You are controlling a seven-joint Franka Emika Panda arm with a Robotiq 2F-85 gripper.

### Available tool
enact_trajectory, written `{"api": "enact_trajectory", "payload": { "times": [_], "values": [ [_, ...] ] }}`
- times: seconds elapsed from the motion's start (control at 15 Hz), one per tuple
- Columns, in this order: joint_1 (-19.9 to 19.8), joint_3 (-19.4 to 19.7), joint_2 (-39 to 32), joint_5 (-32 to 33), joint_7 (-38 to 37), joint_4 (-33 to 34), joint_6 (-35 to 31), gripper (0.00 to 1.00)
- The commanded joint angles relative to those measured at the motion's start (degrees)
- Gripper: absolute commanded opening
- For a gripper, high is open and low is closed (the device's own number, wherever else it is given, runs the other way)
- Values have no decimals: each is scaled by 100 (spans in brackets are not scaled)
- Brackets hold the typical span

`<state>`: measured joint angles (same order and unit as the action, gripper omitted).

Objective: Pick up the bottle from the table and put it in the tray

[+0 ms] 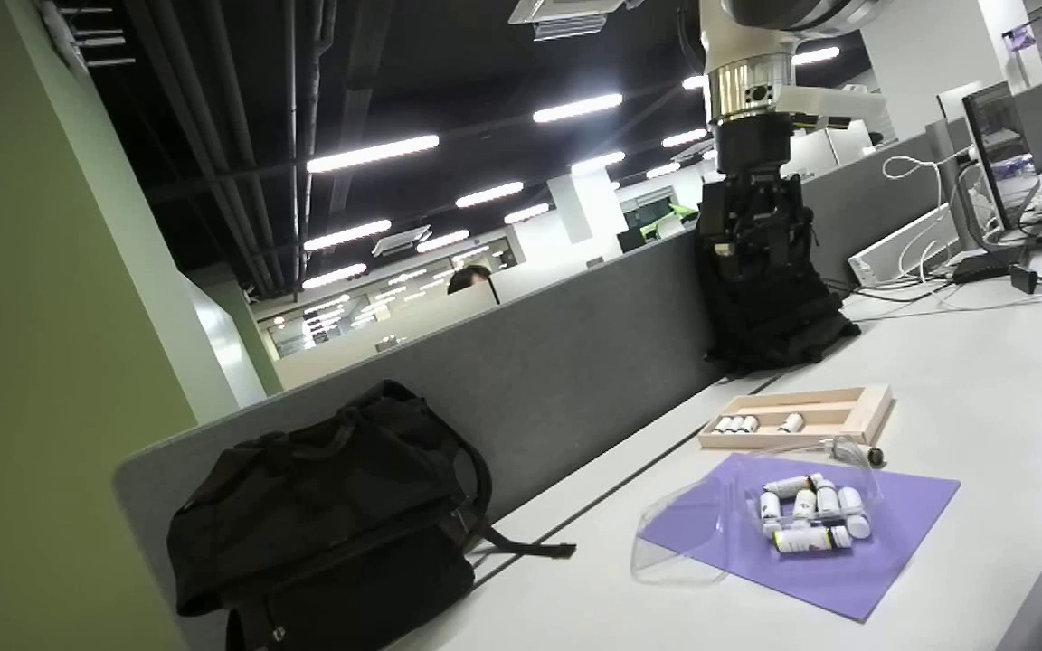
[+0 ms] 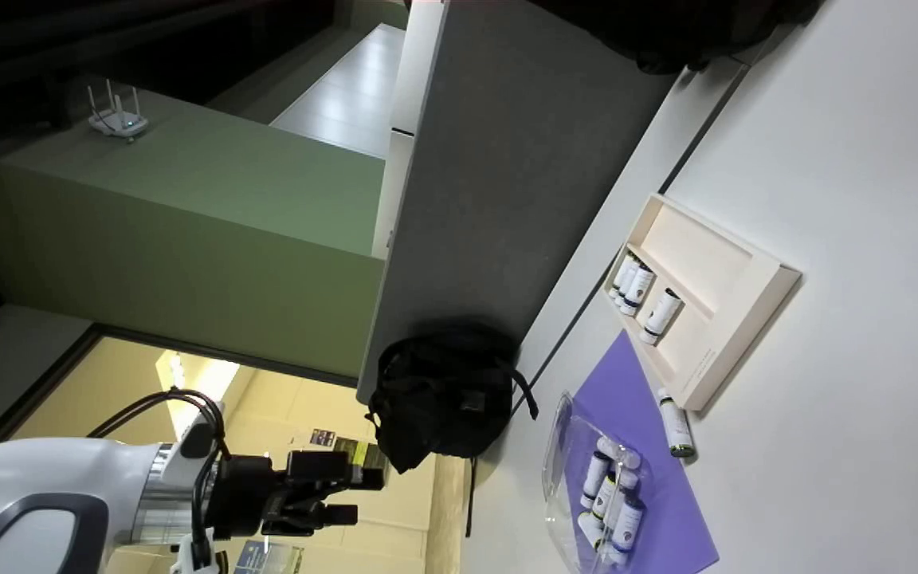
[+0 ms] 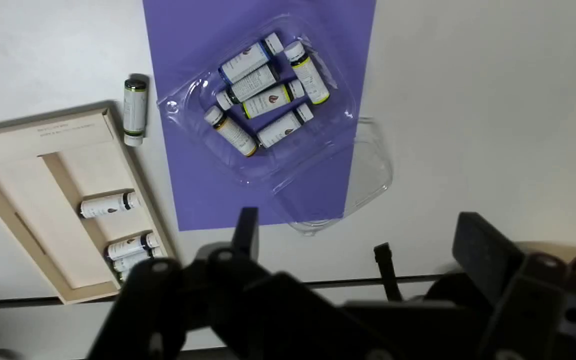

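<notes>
The hand [image 3: 358, 220] hangs well above the level of the purple mat [image 3: 208, 202], its two fingers [image 3: 245, 232] spread wide apart. On the mat lies the base of a clear plastic container [image 3: 245, 180], with six bottles [image 3: 267, 101] on their sides in it; its lid [image 3: 389, 175] is opened out past the mat's edge, partly over the worktop [image 3: 493, 125]. Just beside the mat, near a corner of the tray [image 3: 18, 142], a loose bottle [image 3: 135, 111] lies on its side on the worktop. The tray rests along that same side of the mat, close by. In its compartment nearer the mat, three bottles [image 3: 132, 247] lie side by side, with a lone bottle [image 3: 109, 205] a little apart from them. Away from the mat, a black backpack [image 1: 331, 524] leans against the grey partition [image 1: 575, 380] in both exterior views. Beyond the mat's tray side, another black bag [image 1: 779, 321] is partly hidden behind the hand in an exterior view.
</notes>
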<state>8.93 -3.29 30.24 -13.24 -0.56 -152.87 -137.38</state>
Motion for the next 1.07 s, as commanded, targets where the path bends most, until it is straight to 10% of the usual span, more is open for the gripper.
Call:
{"api": "enact_trajectory", "payload": {
  "times": [0.0, 0.53, 1.0],
  "values": [
    [-93, 31, -76, 2, -70, -35, -205, 100],
    [-914, 497, -973, -65, -390, -657, -2247, 100],
    [-751, 1160, -2410, -1053, 67, -574, -2956, 100]
  ]
}}
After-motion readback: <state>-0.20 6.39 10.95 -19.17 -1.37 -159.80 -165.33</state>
